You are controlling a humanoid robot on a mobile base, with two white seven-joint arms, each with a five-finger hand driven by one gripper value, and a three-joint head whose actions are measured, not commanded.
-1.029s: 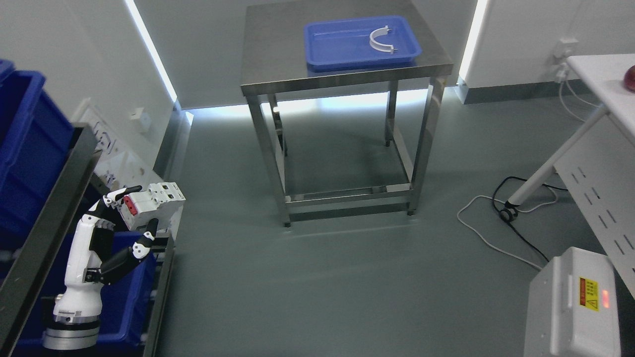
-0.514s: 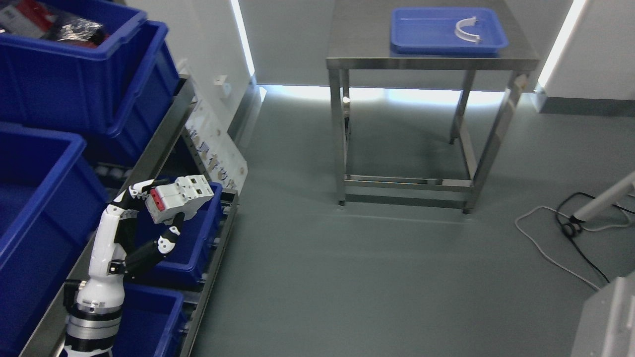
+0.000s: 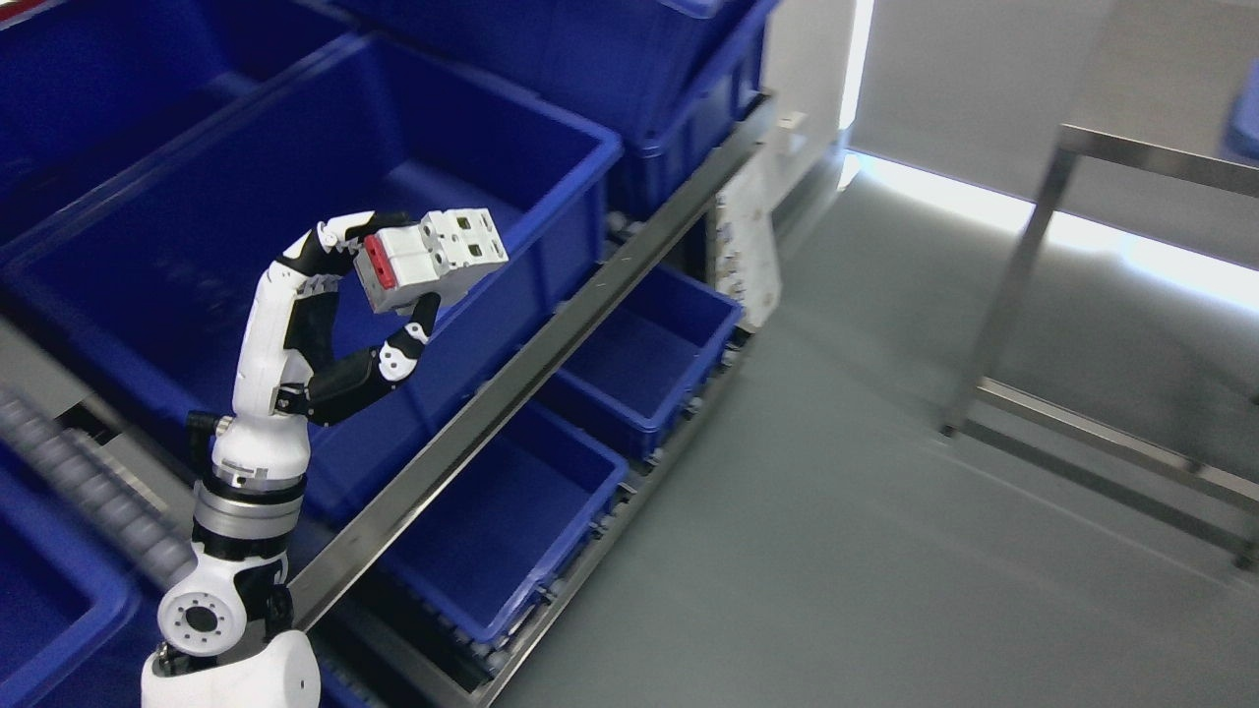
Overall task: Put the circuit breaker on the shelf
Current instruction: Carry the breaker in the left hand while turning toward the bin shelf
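My left hand (image 3: pixel 389 280) is shut on a white circuit breaker (image 3: pixel 433 259) with a red end face, pinched between the upper fingers and the thumb below. It is raised in front of a large blue bin (image 3: pixel 246 226) on the upper level of the metal shelf (image 3: pixel 551 354). The breaker is tilted, its far end pointing up and right, over the bin's near right part. The right arm is out of view.
More blue bins stand on the shelf: one above at the back (image 3: pixel 629 59), two on the lower level (image 3: pixel 649 354) (image 3: pixel 502 511). Grey rollers (image 3: pixel 79 482) run at lower left. A steel table frame (image 3: pixel 1082 295) stands on the grey floor at right.
The camera has swung left toward the shelf, so the whole picture has shifted. My left hand still holds the breaker, which now shows in front of the large upper bin.
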